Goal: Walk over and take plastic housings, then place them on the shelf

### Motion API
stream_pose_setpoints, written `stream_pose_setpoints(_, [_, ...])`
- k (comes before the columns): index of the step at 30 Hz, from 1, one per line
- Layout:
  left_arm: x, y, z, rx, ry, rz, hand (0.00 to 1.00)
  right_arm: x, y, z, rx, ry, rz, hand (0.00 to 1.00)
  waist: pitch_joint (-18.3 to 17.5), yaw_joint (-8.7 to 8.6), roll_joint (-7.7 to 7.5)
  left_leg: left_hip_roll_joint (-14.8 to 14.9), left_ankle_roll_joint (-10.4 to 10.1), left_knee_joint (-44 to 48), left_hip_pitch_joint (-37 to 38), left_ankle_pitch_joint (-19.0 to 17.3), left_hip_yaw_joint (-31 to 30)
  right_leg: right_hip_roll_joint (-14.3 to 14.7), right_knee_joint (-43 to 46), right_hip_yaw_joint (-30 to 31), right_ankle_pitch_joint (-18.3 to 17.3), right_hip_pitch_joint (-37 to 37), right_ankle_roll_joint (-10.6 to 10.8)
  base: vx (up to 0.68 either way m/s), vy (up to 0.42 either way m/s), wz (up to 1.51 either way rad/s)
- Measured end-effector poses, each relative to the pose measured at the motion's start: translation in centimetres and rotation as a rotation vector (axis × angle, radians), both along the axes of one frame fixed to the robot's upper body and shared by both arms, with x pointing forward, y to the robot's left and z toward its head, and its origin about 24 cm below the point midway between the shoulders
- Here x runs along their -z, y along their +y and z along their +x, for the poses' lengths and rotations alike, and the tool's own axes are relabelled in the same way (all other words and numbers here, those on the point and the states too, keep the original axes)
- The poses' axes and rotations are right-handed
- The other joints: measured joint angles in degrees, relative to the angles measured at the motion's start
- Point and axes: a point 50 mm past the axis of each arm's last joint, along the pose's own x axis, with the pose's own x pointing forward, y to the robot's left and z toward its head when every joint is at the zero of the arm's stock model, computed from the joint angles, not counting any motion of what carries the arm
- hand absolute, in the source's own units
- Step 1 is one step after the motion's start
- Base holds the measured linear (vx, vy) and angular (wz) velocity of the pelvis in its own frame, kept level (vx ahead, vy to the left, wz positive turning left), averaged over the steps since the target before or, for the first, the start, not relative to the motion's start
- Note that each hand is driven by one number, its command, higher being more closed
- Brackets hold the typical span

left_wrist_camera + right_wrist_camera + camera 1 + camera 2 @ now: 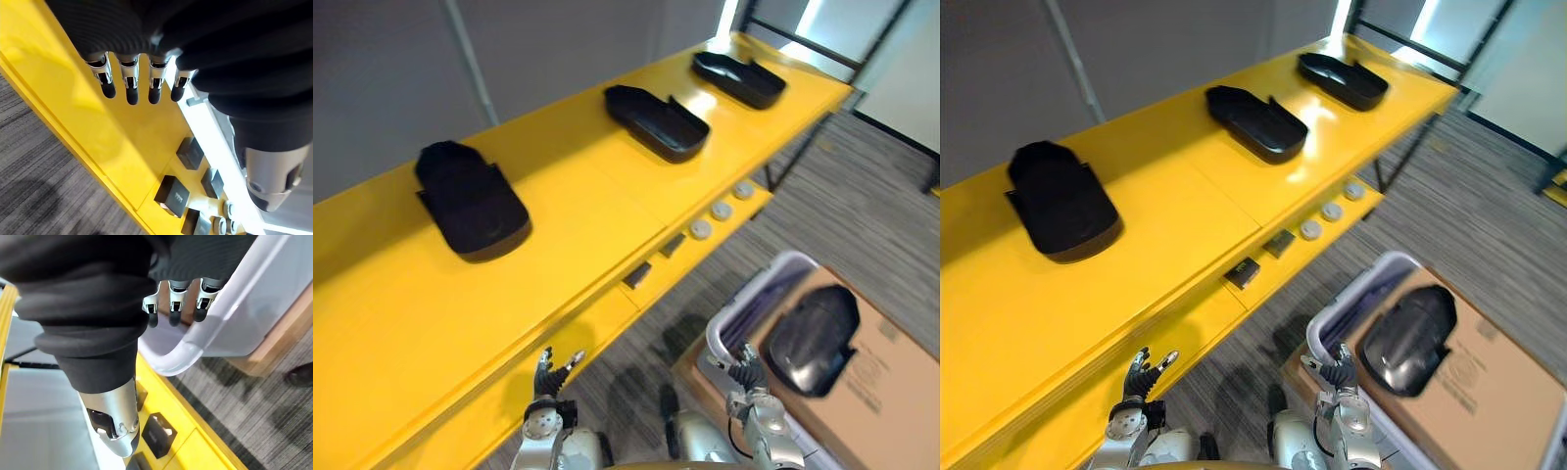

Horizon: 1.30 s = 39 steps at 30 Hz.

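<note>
**Both hands empty; three housings on the shelf, a fourth by the bin**

The left hand [548, 380] hung low at the front edge of the yellow shelf [587, 220], just off its lower ledge. Its fingers [130, 91] were straight and spread, the thumb stood apart, and nothing lay in its grasp. In its wrist view the fingertips hovered over the yellow ledge without clearly touching it.

The right hand [747, 376] was beside the rim of the white bin [742, 305]. Its fingers [174, 316] were loosely extended over the bin's curved corner and held nothing. Whether they touched the rim could not be told.

Three black plastic housings lay well apart along the shelf top: the near housing [470, 201], the middle housing [656, 122] and the far housing [739, 78]. A fourth housing [811, 338] rested on the cardboard box [876, 392], next to the bin's rim and close to the right hand but apart from it.

On the lower ledge sat small dark blocks [636, 276] and round pale discs [722, 211] in a row.
</note>
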Motion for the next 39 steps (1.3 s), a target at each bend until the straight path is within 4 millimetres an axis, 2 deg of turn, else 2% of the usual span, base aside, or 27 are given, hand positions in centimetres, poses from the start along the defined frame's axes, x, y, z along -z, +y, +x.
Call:
stream_pose_setpoints(1, [0.1, 0.1, -0.1, 0.000, 0.005, 0.004, 0.00, 0.0, 0.0, 0.0, -0.002, 0.003, -0.003, 0.00, 0.2, -0.10, 0.42, 0.2, 0.2, -0.8, 0.4, 0.3, 1.3, -1.0, 2.8, -2.9, -1.1, 0.1, -0.3, -0.24, 0.092, -1.30])
stream_pose_setpoints(2, [0.0, 0.3, -0.2, 0.003, 0.006, 0.011, 0.00, 0.0, -0.2, 0.0, -0.004, 0.004, -0.010, 0.00, -0.1, -0.06, 0.06, 0.4, 0.1, -2.3, 1.4, 1.0, 3.7, -3.0, 7.5, -6.7, -3.6, 1.3, -0.8, -0.13, 0.058, -1.10])
stream_pose_setpoints(3, [0.3, 0.6, -0.4, 0.000, 0.020, 0.016, 0.00, 0.2, -0.3, 0.0, -0.023, 0.018, -0.024, 0.00, 0.0, -0.30, 1.05, 1.0, -0.1, -3.3, 1.8, 1.9, 6.3, -3.8, 8.3, -9.6, -5.7, 3.6, -0.9, -0.10, 0.034, -1.14])
stream_pose_setpoints(4, [0.4, 0.8, -0.5, -0.002, 0.029, 0.019, 0.00, 0.4, -0.3, 0.2, -0.040, 0.027, -0.032, 0.00, -0.2, -0.26, 1.21, 1.6, -0.2, -3.6, 1.8, 2.2, 7.8, -4.1, 7.7, -11.2, -6.6, 5.2, -1.1, -0.05, -0.013, -1.16])
stream_pose_setpoints(6, [0.9, 1.7, -1.1, 0.002, 0.070, 0.043, 0.00, 0.8, -0.4, 0.9, -0.082, 0.062, -0.058, 0.00, -0.6, -0.11, 0.69, 1.7, -1.1, -4.0, 0.0, 3.9, 10.0, -4.8, -4.0, -16.0, -6.5, 12.5, 0.1, -0.08, -0.074, -1.12])
stream_pose_setpoints(7, [1.0, 2.0, -1.2, 0.003, 0.076, 0.050, 0.00, 0.8, -0.6, 1.2, -0.085, 0.066, -0.066, 0.00, -0.9, 0.02, 0.18, 1.8, -1.2, -3.0, -1.1, 3.9, 9.7, -4.6, -7.6, -15.7, -6.3, 13.2, 1.9, -0.11, -0.166, -0.95])
stream_pose_setpoints(8, [1.3, 1.9, -1.2, 0.005, 0.098, 0.044, 0.00, 0.6, -1.2, 1.8, -0.091, 0.068, -0.088, 0.00, 0.3, -0.12, 2.03, 3.3, -2.0, -1.1, -2.5, 5.1, 6.9, -2.7, -10.3, -14.3, -3.5, 13.5, 0.6, -0.08, -0.222, -0.87])
stream_pose_setpoints(9, [1.7, 1.4, -1.5, 0.006, 0.119, 0.025, 0.00, 0.6, -2.0, 1.7, -0.088, 0.077, -0.108, 0.00, 0.6, -0.10, 3.28, 3.9, -2.4, -0.1, -2.0, 5.6, 5.0, -1.8, -11.1, -13.0, -2.6, 14.4, 0.1, -0.06, -0.183, -0.77])
stream_pose_setpoints(11, [2.0, 0.8, -2.2, 0.005, 0.137, 0.006, 0.00, 0.9, -2.8, 0.8, -0.081, 0.101, -0.126, 0.00, 0.5, -0.25, 4.68, 4.9, -2.6, 0.8, -0.3, 5.5, 3.6, -0.6, -11.4, -11.4, -2.6, 15.4, 0.0, -0.04, -0.159, -0.61])
stream_pose_setpoints(12, [2.2, 0.5, -2.4, 0.003, 0.143, -0.006, 0.00, 1.2, -3.2, 0.2, -0.076, 0.118, -0.134, 0.00, 0.4, -0.26, 4.95, 5.6, -2.9, 0.9, 0.7, 5.7, 3.6, 0.3, -12.1, -9.8, -2.5, 16.0, -0.2, -0.05, -0.139, -0.60])
stream_pose_setpoints(16, [2.3, 0.3, -2.8, -0.005, 0.152, -0.020, 0.00, 1.3, -3.5, -0.3, -0.064, 0.131, -0.144, 0.00, 0.2, -0.35, 5.37, 6.9, -5.0, 3.8, 0.6, 7.2, 1.4, 2.7, -13.9, -4.8, -1.7, 16.4, -1.6, -0.01, -0.128, -0.73])
stream_pose_setpoints(17, [2.3, 0.3, -2.8, -0.007, 0.151, -0.024, 0.00, 1.4, -3.5, -0.5, -0.056, 0.136, -0.144, 0.00, 0.3, -0.35, 5.20, 6.8, -5.2, 6.0, -0.4, 7.9, -1.3, 2.8, -14.1, -3.7, -1.3, 16.6, -2.0, 0.06, -0.053, -0.52])
stream_pose_setpoints(18, [2.4, 0.2, -2.9, -0.008, 0.154, -0.030, 0.00, 1.6, -3.4, -0.8, -0.045, 0.144, -0.133, 0.00, 0.8, -0.26, 4.32, 4.8, -5.7, 5.8, -1.5, 6.8, -6.1, 2.5, -14.7, -2.1, -0.9, 17.2, -2.4, 0.07, 0.002, -0.67])
stream_pose_setpoints(19, [2.4, -0.1, -2.9, -0.014, 0.153, -0.041, 0.00, 1.5, -3.8, -0.7, -0.028, 0.141, -0.133, 0.00, 0.9, -0.12, 4.27, 2.4, -6.2, 3.6, -1.7, 6.2, -10.4, 2.2, -15.3, -0.1, -0.9, 17.4, -3.0, 0.03, 0.050, -0.63])
stream_pose_setpoints(21, [2.5, -0.2, -3.1, -0.016, 0.158, -0.045, 0.00, 1.4, -4.0, -0.6, -0.009, 0.135, -0.133, 0.00, 1.1, -0.01, 4.57, -0.4, -6.4, -0.7, -2.5, 6.4, -15.7, 1.9, -16.0, 2.4, -0.5, 18.0, -2.7, 0.05, 0.167, -0.74])
stream_pose_setpoints(22, [2.6, -0.2, -3.4, -0.018, 0.166, -0.046, 0.00, 1.4, -4.0, -0.7, 0.000, 0.138, -0.138, 0.00, 1.0, 0.18, 5.33, -1.0, -7.7, -4.8, -2.4, 7.6, -17.8, 2.3, -15.8, 3.6, -0.5, 18.1, -1.8, 0.06, 0.197, -0.77])
stream_pose_setpoints(23, [2.7, -0.2, -3.6, -0.019, 0.171, -0.047, 0.00, 1.4, -4.1, -0.7, 0.003, 0.139, -0.141, 0.00, 1.2, 0.14, 6.09, -0.7, -6.5, -6.1, -1.9, 9.5, -17.9, 2.8, -15.8, 4.3, -0.6, 18.1, -0.9, 0.05, 0.192, -0.75])
stream_pose_setpoints(26, [2.8, 0.6, -3.7, -0.013, 0.190, -0.027, 0.00, 2.2, -2.9, -1.9, 0.014, 0.165, -0.098, 0.00, 0.8, -0.22, 4.87, -1.9, -4.6, -6.6, -0.2, 8.5, -15.1, 1.3, -18.7, 5.3, 0.5, 20.1, 1.1, 0.12, 0.216, -0.25])
stream_pose_setpoints(28, [2.7, 0.8, -3.2, -0.008, 0.181, -0.021, 0.00, 2.4, -2.8, -2.4, 0.021, 0.179, -0.087, 0.00, 0.5, -0.15, 4.21, -3.0, -4.5, -7.8, 0.1, 8.4, -14.4, 0.3, -19.7, 5.4, 0.9, 20.1, 1.8, 0.13, 0.146, -0.14])
stream_pose_setpoints(32, [2.9, 0.9, -3.5, -0.010, 0.196, -0.019, 0.00, 2.2, -3.3, -2.3, 0.068, 0.158, -0.071, 0.00, 0.3, -0.29, 4.38, -4.1, -4.3, -9.6, 3.1, 8.6, -13.2, -0.8, -22.7, 4.9, 2.4, 22.4, 2.5, 0.12, 0.062, -0.21])
stream_pose_setpoints(36, [2.8, 0.8, -3.2, -0.008, 0.190, -0.020, 0.00, 0.9, -5.1, -2.1, 0.197, 0.075, -0.061, 0.00, 0.2, -0.37, 4.36, -4.1, -4.2, -10.6, 3.9, 8.6, -13.4, -0.6, -23.8, 3.9, 2.8, 23.1, 2.5, 0.08, -0.018, -0.04])
stream_pose_setpoints(38, [2.8, 0.8, -3.3, -0.010, 0.193, -0.020, 0.00, -0.4, -7.0, -2.2, 0.300, 0.006, -0.068, 0.00, 0.2, -0.50, 4.36, -4.1, -3.4, -12.0, 4.3, 9.2, -13.5, -0.6, -24.0, 3.8, 2.9, 23.3, 2.3, 0.05, -0.021, 0.00])
stream_pose_setpoints(39, [2.9, 0.9, -3.6, -0.013, 0.200, -0.020, 0.00, -1.3, -8.8, -2.6, 0.392, -0.031, -0.095, 0.00, 0.1, -0.54, 4.32, -4.1, -3.4, -12.8, 5.3, 9.3, -13.6, -0.6, -24.0, 3.8, 2.9, 23.9, 2.3, 0.00, 0.000, 0.00])
